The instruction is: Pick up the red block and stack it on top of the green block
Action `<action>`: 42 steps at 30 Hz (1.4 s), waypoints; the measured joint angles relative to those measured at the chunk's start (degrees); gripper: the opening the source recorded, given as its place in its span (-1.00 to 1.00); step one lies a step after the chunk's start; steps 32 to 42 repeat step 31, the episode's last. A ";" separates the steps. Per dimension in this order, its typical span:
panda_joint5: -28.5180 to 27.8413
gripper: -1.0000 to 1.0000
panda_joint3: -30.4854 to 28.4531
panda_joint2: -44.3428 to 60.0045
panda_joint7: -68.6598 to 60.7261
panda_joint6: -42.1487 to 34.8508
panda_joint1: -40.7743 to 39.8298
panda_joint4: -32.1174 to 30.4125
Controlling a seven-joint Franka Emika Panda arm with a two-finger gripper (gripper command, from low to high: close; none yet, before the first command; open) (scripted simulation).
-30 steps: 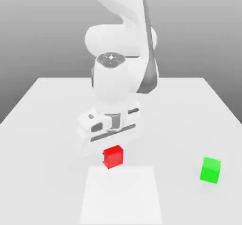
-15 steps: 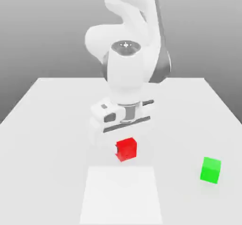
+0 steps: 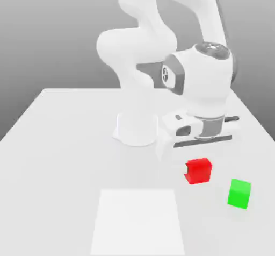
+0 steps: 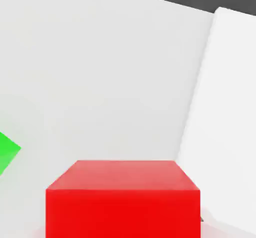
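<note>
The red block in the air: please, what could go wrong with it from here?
The red block is held by the pincer but is not yet above the green block; if lowered too early, it might knock that block's side. The green block also looks turned relative to the red one, so the stack could end up crooked and perhaps tip.

The red block (image 3: 198,171) is showing plain, bright red faces, and the green block (image 3: 239,194) is wearing an equally plain, vivid green. The counter (image 3: 70,169) is looking pale grey, its flat panel (image 3: 137,222) is gleaming whiter, and the arm (image 3: 207,83) is mixing white with dark grey patches.
</note>
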 joint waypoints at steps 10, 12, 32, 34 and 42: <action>0.02 -1.00 4.06 1.76 22.23 -3.27 8.59 5.66; -0.19 -1.00 3.82 2.16 24.29 -3.22 10.54 6.35; -6.83 1.00 -1.21 13.88 29.74 7.50 13.06 6.96; -6.83 1.00 -1.21 13.88 29.74 7.50 13.06 6.96; -6.83 1.00 -1.21 13.88 29.74 7.50 13.06 6.96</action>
